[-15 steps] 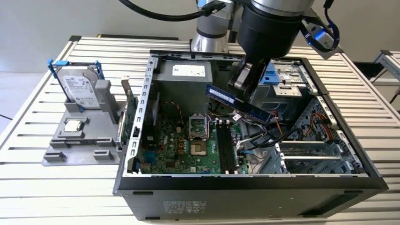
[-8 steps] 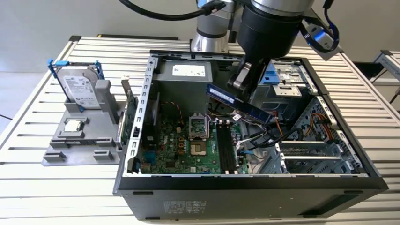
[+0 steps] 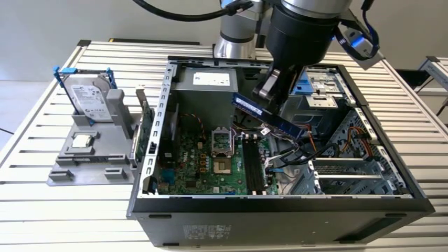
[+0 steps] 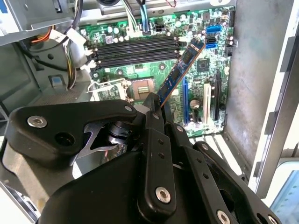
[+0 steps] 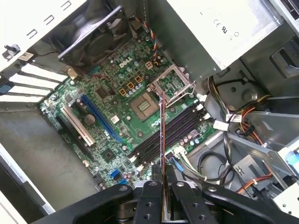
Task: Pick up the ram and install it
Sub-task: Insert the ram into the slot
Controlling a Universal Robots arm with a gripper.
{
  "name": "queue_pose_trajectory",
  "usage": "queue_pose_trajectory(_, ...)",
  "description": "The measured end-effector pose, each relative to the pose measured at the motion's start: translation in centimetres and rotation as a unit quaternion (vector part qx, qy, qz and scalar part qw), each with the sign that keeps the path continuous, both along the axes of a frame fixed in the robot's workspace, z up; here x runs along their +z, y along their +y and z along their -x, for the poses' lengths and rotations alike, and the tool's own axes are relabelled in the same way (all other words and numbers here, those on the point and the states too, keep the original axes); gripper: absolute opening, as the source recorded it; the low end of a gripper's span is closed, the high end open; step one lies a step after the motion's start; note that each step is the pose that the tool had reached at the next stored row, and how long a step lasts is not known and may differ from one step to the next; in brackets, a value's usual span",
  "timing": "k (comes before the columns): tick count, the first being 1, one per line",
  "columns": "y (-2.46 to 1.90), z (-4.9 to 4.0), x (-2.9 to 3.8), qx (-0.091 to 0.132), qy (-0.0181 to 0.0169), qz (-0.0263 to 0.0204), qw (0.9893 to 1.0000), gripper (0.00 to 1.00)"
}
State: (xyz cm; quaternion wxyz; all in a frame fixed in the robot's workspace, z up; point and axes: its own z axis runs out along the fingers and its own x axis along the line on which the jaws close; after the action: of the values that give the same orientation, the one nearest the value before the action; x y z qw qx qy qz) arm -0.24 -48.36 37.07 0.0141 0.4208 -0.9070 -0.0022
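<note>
The ram (image 3: 272, 117) is a slim dark blue stick, held tilted in the air inside the open computer case (image 3: 280, 202). My gripper (image 3: 268, 90) is shut on the stick's middle. The stick's lower end hangs well above the motherboard (image 3: 203, 168) and the black memory slots (image 3: 253, 165). In the second wrist view the ram (image 4: 180, 70) juts out from the gripper (image 4: 156, 106) toward the slots (image 4: 135, 49). In the first wrist view the ram (image 5: 162, 135) appears edge-on between the fingers (image 5: 154, 191), crossing over the slots (image 5: 180, 128) at an angle.
Loose cables (image 3: 301, 152) lie beside the slots, and the open processor socket (image 3: 220, 142) is on their other side. The power supply (image 3: 210, 79) fills the case's far left corner. On the exterior view's left, a grey stand (image 3: 77, 168) carries a blue-framed hard drive (image 3: 91, 97) and a square silver chip (image 3: 83, 140).
</note>
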Motion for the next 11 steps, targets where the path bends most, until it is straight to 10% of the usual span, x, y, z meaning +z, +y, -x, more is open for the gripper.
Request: queue_pose_trajectory(11,0.0,0.0,0.0,-0.032,0.0,0.0,0.9995,0.0)
